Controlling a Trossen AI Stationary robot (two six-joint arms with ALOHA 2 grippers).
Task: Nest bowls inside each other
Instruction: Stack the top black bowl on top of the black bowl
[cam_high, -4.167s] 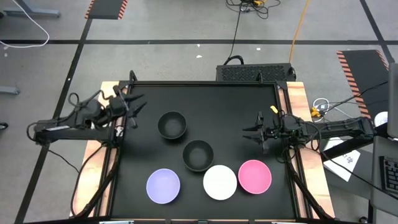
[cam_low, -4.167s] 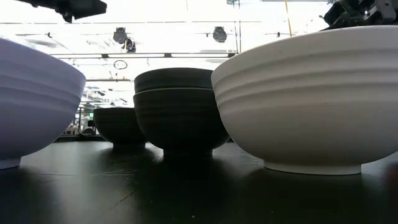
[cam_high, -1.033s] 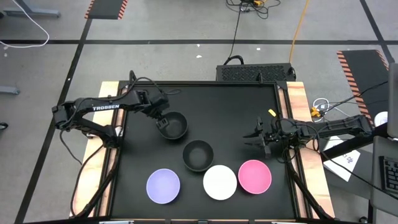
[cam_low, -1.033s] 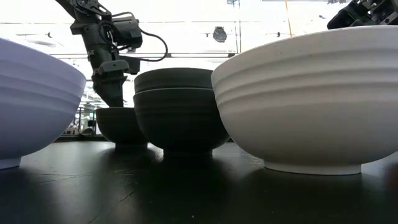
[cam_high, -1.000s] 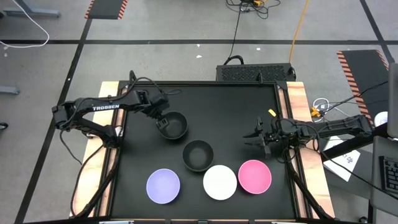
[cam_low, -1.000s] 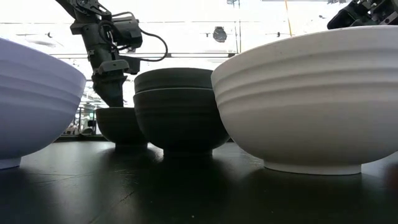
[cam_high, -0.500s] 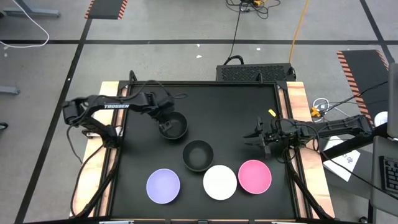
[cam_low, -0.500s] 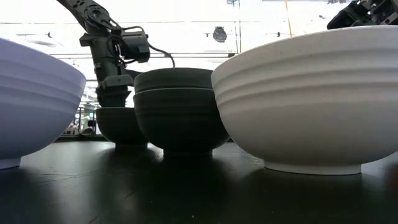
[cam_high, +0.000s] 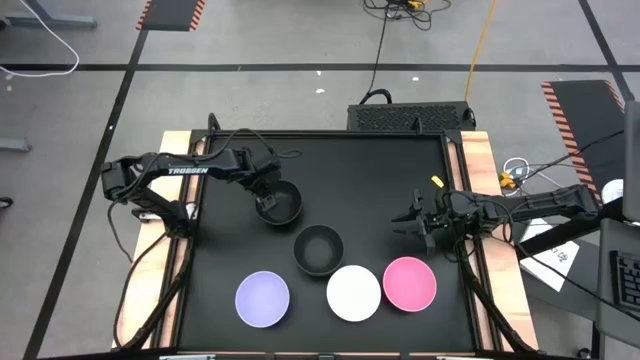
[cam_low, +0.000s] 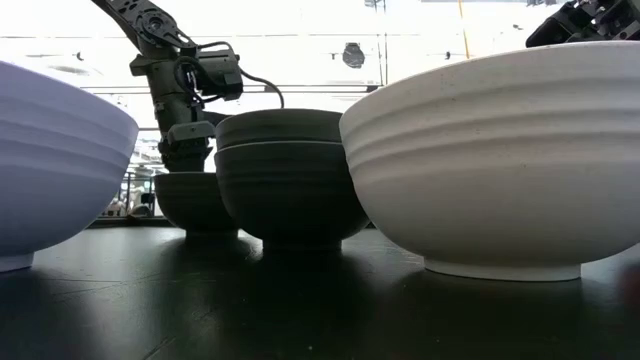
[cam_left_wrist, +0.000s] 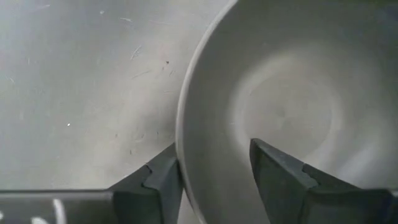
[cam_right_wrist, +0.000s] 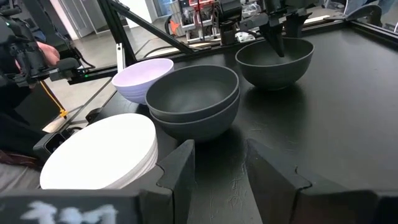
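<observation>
A single black bowl (cam_high: 280, 203) stands on its foot on the black table (cam_high: 380, 170), at the far left. My left gripper (cam_left_wrist: 212, 152) points down over that bowl's left rim (cam_left_wrist: 181, 134), open. One finger (cam_left_wrist: 163, 180) is outside the wall and one finger (cam_left_wrist: 277, 177) is inside the hollow. Two more black bowls (cam_high: 318, 250) sit one in the other at the middle. Lavender (cam_high: 262, 298), white (cam_high: 353, 292) and pink (cam_high: 410, 283) bowls stand along the near edge. My right gripper (cam_high: 410, 217) waits open at the right. My left gripper comes at the single black bowl from above, its fingers across the left rim. The outer finger stands right at the rim's outside; I cannot tell whether it touches. Bare inner wall (cam_left_wrist: 217, 143) shows between the rim and the inner finger. The bowl rests on the table.
Wooden rails (cam_high: 480, 180) border the table on both sides. Open black table lies at the far right and between the single bowl and the right gripper. A black box (cam_high: 410, 115) and cables lie on the floor beyond the far edge.
My left gripper has come down over the single black bowl's left rim, until its fingers straddle the rim. The bowl has stayed in place.
</observation>
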